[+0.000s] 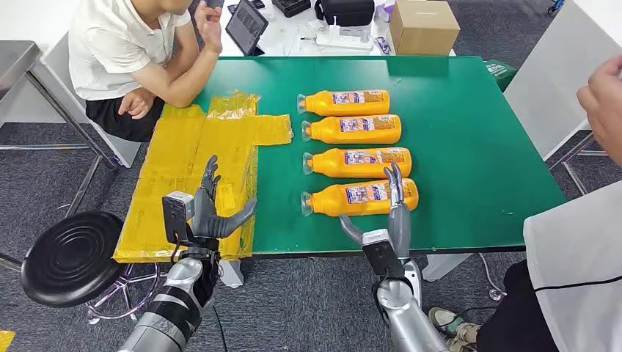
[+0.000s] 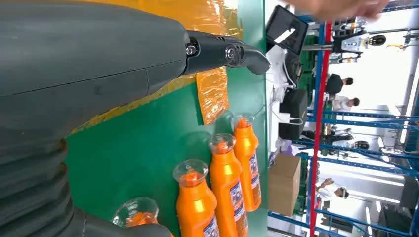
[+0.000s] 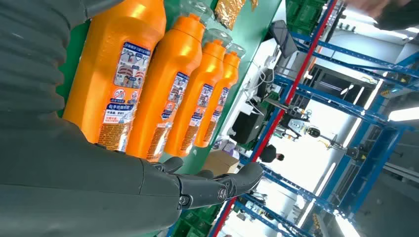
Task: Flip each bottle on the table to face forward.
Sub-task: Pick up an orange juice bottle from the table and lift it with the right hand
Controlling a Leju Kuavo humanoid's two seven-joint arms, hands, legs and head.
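Observation:
Several orange bottles lie side by side on the green table [image 1: 477, 147], clear caps pointing left and labels facing up. The nearest bottle [image 1: 352, 196] [image 3: 118, 64] is close to the front edge, with the others [image 1: 359, 161] [image 2: 225, 182] lined up behind it. My right hand [image 1: 389, 220] [image 3: 197, 187] is open, with its fingers stretched out over the right part of the nearest bottle and its thumb spread to the left. I cannot tell whether it touches the bottle. My left hand [image 1: 209, 209] [image 2: 222, 52] hangs open over the yellow sheets, holding nothing.
Yellow plastic sheets [image 1: 198, 169] cover the table's left part. A person [image 1: 125, 51] sits at the far left corner, and another person [image 1: 579, 264] stands at the right with a hand [image 1: 605, 103] raised. A black stool [image 1: 70, 257] is at the front left. A cardboard box [image 1: 423, 26] is behind the table.

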